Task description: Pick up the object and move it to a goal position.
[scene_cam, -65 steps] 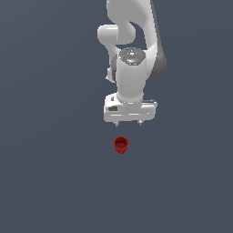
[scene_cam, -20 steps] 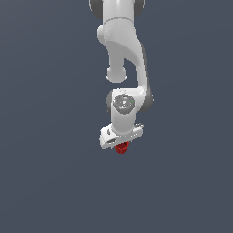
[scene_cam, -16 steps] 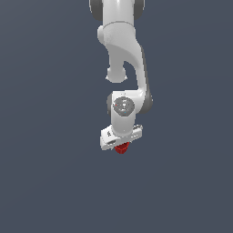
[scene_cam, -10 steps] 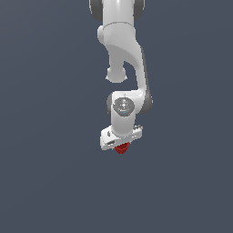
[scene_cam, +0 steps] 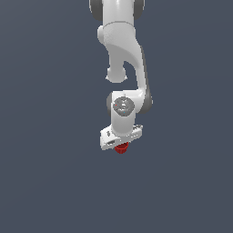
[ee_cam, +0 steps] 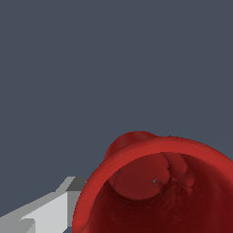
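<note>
Exterior view first: the white Panda arm (scene_cam: 123,54) comes down from the top of the frame over a plain dark grey-blue worktop (scene_cam: 50,173), and its wrist is bent so the claw (scene_cam: 121,145) points down and tilts a bit toward the exterior view's left. The little red cup (scene_cam: 121,148) sits right under the claw's white body, touching it, with only its lower part peeking out below. The fingers themselves are hidden behind the hand body and the cup from here, so this view alone doesn't show how far apart they are. I also can't tell whether the cup is resting on the worktop or hanging above it, since no shadow shows.

Wrist view: the cup (ee_cam: 159,186) fills the lower corner, very close to the camera. You look straight into its open mouth, with the thick rounded rim up front and the darker inside narrowing toward the base. 1 pale grey finger (ee_cam: 41,214) shows right beside the cup, pressed up against the outside of the rim. The other finger is out of sight past the cup. Going by that contact, the claw looks clamped on the cup.
</note>
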### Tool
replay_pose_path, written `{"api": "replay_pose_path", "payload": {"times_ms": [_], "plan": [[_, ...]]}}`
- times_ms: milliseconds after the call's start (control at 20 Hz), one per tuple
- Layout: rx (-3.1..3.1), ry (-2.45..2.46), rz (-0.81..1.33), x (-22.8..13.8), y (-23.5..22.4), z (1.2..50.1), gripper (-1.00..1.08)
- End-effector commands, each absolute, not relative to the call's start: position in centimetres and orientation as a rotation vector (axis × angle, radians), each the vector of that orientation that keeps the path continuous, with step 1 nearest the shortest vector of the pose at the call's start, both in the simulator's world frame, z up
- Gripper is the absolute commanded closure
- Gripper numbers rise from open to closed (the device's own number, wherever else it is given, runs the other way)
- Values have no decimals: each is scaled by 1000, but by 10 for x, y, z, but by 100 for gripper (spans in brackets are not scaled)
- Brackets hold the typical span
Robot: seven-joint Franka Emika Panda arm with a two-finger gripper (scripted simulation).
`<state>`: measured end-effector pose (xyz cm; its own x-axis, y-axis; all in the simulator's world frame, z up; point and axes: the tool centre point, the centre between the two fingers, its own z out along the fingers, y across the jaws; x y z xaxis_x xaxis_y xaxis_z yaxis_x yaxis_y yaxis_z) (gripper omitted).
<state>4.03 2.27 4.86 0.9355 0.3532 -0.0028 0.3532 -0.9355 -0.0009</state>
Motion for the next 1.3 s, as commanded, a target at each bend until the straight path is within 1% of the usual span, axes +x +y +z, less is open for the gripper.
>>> {"api": "replay_pose_path", "payload": {"times_ms": [0,250,500,700,1250], "plan": [[-3091,-563,1,40,21,54,108],[-3091,-563,1,37,13,74,108],[-3091,-563,1,31,0,108,108],[-3091,-563,1,24,-14,147,108],[-3089,-564,0,4,-60,272,108]]}}
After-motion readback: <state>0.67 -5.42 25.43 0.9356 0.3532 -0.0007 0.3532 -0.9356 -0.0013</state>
